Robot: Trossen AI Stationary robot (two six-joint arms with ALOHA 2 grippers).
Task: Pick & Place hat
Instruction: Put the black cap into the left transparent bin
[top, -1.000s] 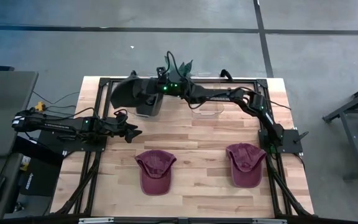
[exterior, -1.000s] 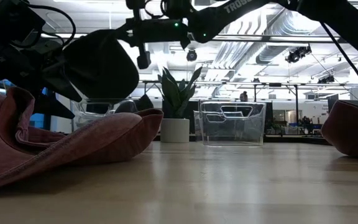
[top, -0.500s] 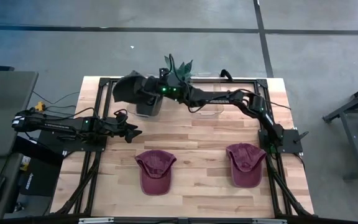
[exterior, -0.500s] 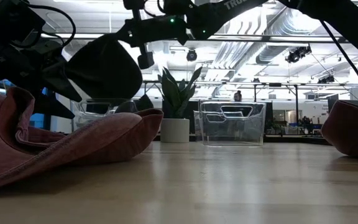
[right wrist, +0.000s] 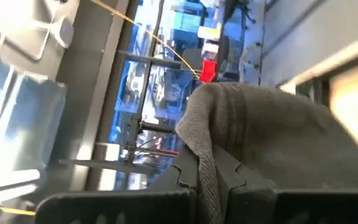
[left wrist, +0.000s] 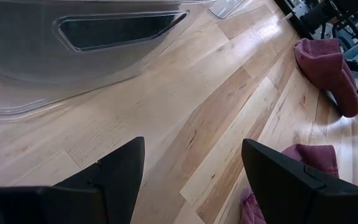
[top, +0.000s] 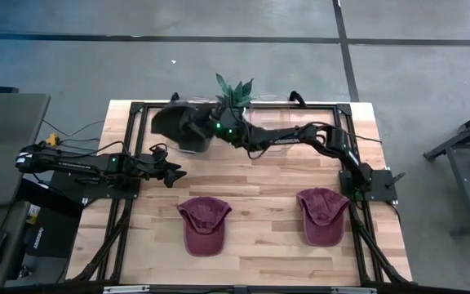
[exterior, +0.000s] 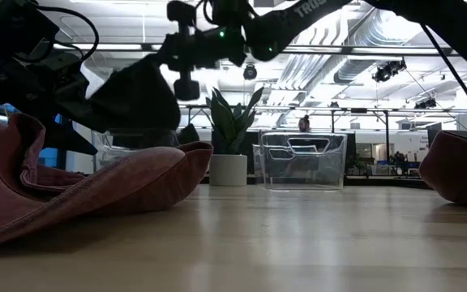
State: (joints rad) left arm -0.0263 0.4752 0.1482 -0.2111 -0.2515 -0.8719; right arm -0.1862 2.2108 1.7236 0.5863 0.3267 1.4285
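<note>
My right gripper [top: 208, 126] is shut on a dark grey hat [top: 172, 121], held in the air at the far side of the table, just over the left clear bin [top: 194, 145]. In the low view the hat [exterior: 132, 96] hangs down to that bin's rim [exterior: 132, 136]. Two maroon caps lie on the table, one near the middle [top: 204, 224] and one at the right [top: 322, 214]. My left gripper [top: 172, 172] is open and empty, left of the middle, its fingers [left wrist: 120, 174] apart over bare wood. My right gripper pinches a fold of the grey hat's cloth [right wrist: 205, 163] between its two fingers. It comes about level from the table's right side. The hat spreads out past the fingertips toward the left, clear of the table, and its lower part hangs over the left bin.
A second clear bin [top: 272, 143] stands right of the first. A potted plant [top: 233, 88] is at the far edge. The black frame rails [top: 137, 106] run round the table. The right arm [top: 300, 132] spans the far side. Bare wood lies between the caps and the bins.
My right gripper has gone down a little and slightly toward the near edge, tipping as it went. It stays shut on the grey hat. The hat has sunk toward the left bin's rim.
</note>
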